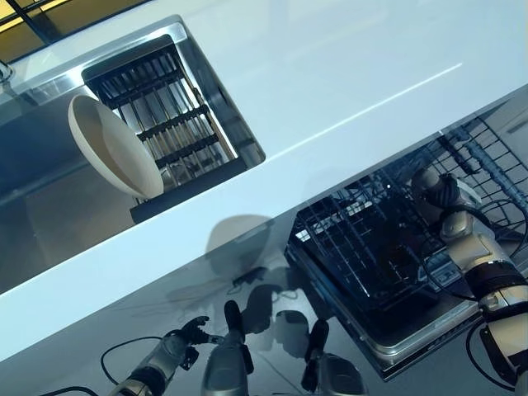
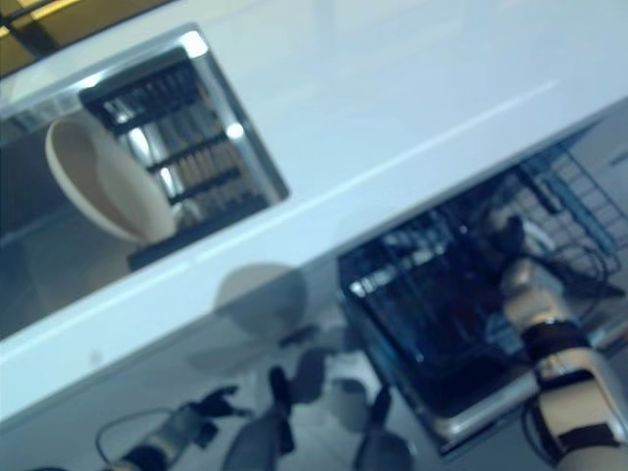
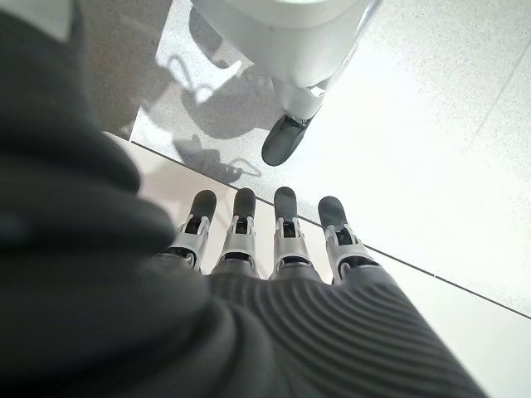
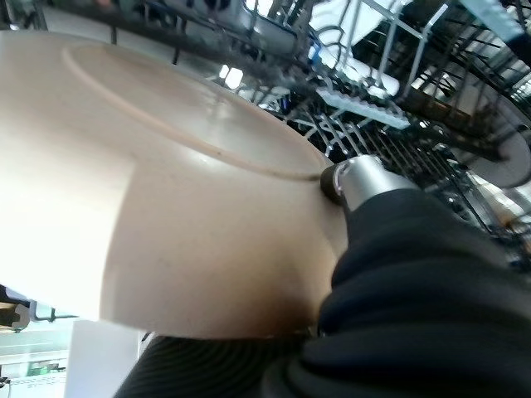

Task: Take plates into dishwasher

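Note:
A cream plate fills the right wrist view, with my right hand shut on its rim and the thumb pressed on its face. From above, that hand is at the far edge of the pulled-out dark wire dishwasher rack, below the counter's front edge; the held plate is hidden from the eye views. A second cream plate stands on edge in the sink, leaning against the black drying rack. My left hand hangs low at the lower left, its fingers straight and holding nothing.
A white counter runs across the view between the sink and the dishwasher. The steel sink wall lies left of the standing plate. The dishwasher's open door edge juts out under the rack.

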You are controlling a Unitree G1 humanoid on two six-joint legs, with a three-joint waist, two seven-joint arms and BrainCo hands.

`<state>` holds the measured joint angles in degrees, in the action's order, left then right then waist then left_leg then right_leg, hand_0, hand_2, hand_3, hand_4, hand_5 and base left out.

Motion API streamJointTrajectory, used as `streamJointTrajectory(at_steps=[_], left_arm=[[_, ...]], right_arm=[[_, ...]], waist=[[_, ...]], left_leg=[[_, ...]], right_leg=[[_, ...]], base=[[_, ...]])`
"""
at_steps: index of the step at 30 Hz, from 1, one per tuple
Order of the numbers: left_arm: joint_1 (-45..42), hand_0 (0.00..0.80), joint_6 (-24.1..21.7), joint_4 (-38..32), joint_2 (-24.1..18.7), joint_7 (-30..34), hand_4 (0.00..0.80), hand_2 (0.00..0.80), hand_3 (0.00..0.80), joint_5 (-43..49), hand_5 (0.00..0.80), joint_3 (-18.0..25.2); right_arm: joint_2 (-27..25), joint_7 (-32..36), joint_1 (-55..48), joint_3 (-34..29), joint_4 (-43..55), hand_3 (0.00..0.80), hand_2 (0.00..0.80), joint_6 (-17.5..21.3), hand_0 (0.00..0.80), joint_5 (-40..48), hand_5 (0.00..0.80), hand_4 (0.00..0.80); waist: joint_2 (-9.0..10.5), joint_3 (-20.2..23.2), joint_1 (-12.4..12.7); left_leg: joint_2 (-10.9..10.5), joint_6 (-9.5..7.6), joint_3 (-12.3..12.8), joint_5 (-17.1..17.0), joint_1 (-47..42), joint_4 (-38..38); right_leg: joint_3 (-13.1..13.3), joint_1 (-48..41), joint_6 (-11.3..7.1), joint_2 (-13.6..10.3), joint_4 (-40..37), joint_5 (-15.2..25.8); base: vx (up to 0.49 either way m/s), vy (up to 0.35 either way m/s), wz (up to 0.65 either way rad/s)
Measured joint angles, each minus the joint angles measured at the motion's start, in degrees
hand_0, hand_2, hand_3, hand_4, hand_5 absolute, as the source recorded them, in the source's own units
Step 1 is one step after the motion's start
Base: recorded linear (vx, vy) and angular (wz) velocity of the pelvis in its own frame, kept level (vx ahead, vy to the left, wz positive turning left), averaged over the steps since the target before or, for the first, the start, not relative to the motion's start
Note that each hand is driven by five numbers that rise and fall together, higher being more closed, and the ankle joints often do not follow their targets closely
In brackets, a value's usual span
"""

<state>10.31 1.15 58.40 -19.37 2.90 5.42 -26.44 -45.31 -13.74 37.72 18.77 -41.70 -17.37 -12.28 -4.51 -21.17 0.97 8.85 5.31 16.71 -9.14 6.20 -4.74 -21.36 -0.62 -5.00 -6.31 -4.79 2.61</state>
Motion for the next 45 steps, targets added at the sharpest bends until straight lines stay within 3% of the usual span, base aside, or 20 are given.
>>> streamJointTrajectory(at_steps=[13,27,45], left_arm=[[1.50,0.000,-1.09,-3.23,-1.39,-0.09,0.000,0.000,0.000,-1.99,0.000,-1.90],[2.76,0.000,-2.01,-3.91,-2.08,-0.83,0.000,0.000,0.000,-5.09,0.000,-2.10],[4.53,0.000,-0.31,-4.91,-2.43,-0.79,0.000,0.000,0.000,-5.08,0.000,-2.04]], right_arm=[[0.09,-3.03,6.26,0.13,-5.87,0.800,0.800,-0.10,0.800,-0.04,0.800,0.800],[-1.85,-3.86,11.14,0.61,-8.23,0.800,0.800,-0.45,0.800,-2.80,0.800,0.800],[-1.62,-3.81,12.14,2.48,-11.30,0.800,0.800,0.60,0.800,-2.84,0.800,0.800]], waist=[[-2.07,-1.32,1.58],[-4.49,-3.52,1.57],[-3.84,-4.01,1.44]], left_leg=[[-0.69,-0.89,-1.29,-0.89,2.84,0.00],[-2.45,-3.10,-1.58,-2.56,5.58,-0.03],[-2.31,-3.27,-1.27,-2.90,5.59,-0.04]], right_leg=[[-0.54,2.99,-0.29,-0.84,1.72,0.04],[0.40,10.14,-1.07,-4.47,11.70,-2.49],[1.17,11.36,-0.89,-4.72,13.97,-3.07]], base=[[-0.022,0.001,0.04],[-0.051,-0.003,0.01],[-0.026,-0.055,-0.01]])
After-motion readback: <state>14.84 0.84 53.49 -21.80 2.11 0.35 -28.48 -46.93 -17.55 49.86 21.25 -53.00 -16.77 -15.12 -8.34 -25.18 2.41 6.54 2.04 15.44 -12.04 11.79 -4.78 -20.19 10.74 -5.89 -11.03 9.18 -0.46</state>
